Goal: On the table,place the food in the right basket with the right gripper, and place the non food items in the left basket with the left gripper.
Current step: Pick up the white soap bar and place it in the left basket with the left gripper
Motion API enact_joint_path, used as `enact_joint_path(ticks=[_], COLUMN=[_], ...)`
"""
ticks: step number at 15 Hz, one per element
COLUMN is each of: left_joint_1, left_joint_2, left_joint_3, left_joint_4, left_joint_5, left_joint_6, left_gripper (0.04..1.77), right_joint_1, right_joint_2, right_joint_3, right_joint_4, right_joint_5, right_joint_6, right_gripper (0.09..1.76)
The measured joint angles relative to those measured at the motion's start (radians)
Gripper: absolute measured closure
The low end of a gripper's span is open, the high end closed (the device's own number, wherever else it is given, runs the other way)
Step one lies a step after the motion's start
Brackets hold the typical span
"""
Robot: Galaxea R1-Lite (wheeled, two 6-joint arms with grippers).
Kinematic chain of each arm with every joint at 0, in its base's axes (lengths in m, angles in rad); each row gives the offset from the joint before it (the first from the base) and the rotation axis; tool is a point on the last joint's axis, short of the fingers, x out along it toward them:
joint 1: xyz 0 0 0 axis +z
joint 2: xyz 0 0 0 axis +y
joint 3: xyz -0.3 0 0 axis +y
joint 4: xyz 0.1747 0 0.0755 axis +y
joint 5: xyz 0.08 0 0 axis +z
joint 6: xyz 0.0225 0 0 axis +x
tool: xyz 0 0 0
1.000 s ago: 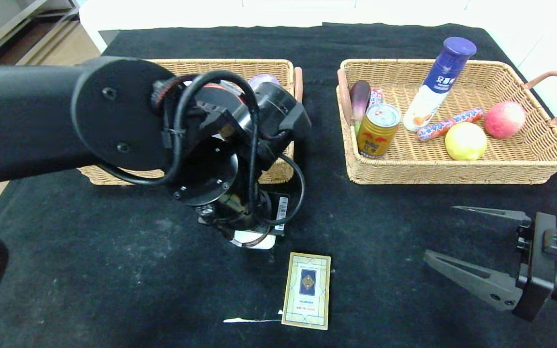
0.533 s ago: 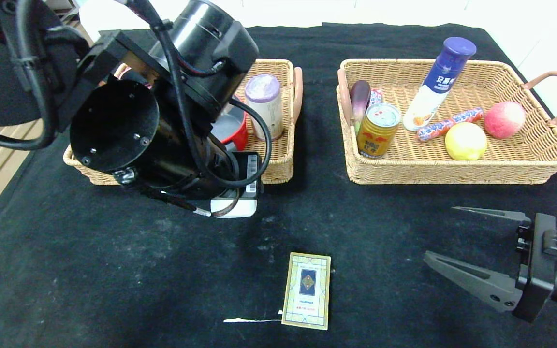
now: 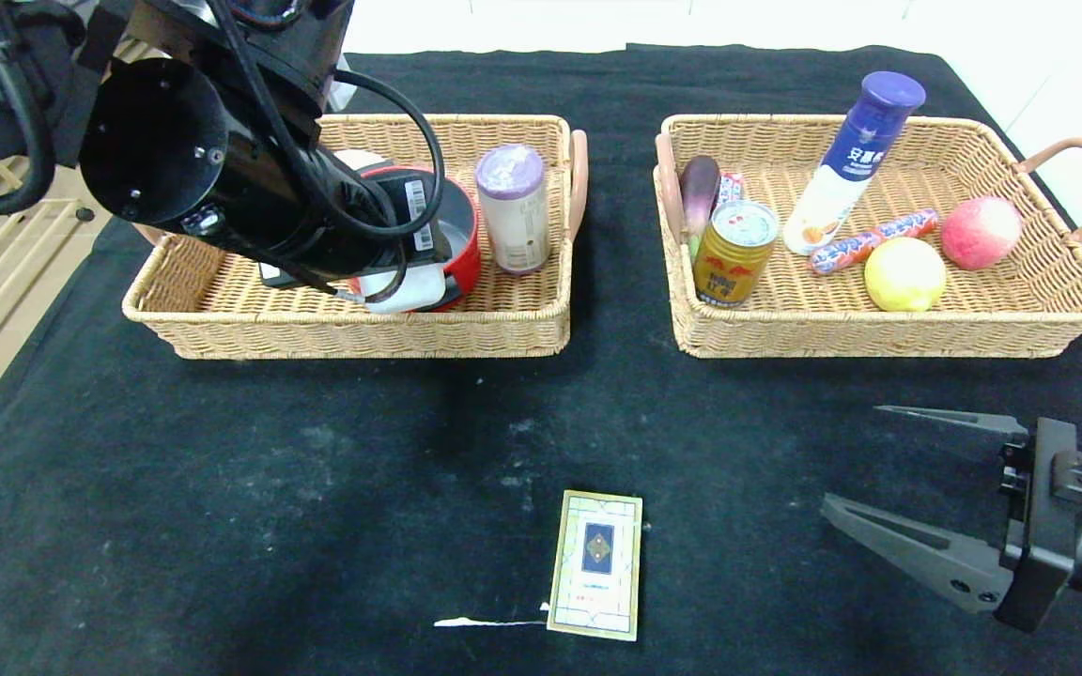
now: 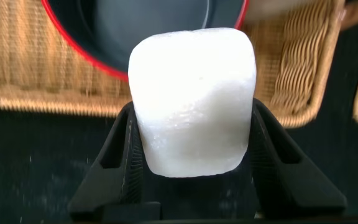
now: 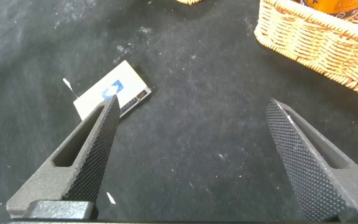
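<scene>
My left gripper (image 3: 395, 286) is shut on the white rounded block (image 3: 402, 289) and holds it over the left basket (image 3: 222, 296), at the front edge of the red pot (image 3: 462, 246). In the left wrist view the block (image 4: 192, 93) fills the gripper (image 4: 192, 127), with the pot's dark inside (image 4: 148, 25) just beyond. The cream card box (image 3: 596, 563) lies on the table (image 3: 222, 507) near the front. My right gripper (image 3: 852, 458) is open and empty at the front right; its wrist view (image 5: 192, 104) shows the box (image 5: 112, 92). The lemon (image 3: 904, 273), gold can (image 3: 734, 252) and bottle (image 3: 856, 160) are in the right basket (image 3: 879, 333).
A white cylinder with a purple lid (image 3: 513, 207) stands in the left basket. An eggplant (image 3: 699, 188), a sausage stick (image 3: 870, 241) and a pink fruit (image 3: 980, 232) are in the right basket. A white scrap (image 3: 489, 622) lies beside the card box.
My left arm has lifted the white block from the table's middle and carried it back and left over the left basket. The right arm has barely moved.
</scene>
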Motion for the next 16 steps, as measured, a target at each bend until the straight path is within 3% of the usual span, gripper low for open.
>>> enact_joint_path(ticks=[8,16], left_joint_1=[0.053,0.089], left_joint_2=[0.060,0.099], left_joint_3=[-0.012,-0.013], left_joint_4=[-0.280,-0.377], left_joint_5=[0.003,0.003], left_joint_6=[0.087,0.109], left_gripper=[0.80,0.80], right_joint_1=[0.000,0.000], right_joint_2=[-0.006,-0.008], right_joint_3=[0.000,0.000], right_joint_4=[0.000,0.000], right_joint_5=[0.000,0.000], right_joint_6=[0.001,0.000], right_gripper=[0.14,0.14])
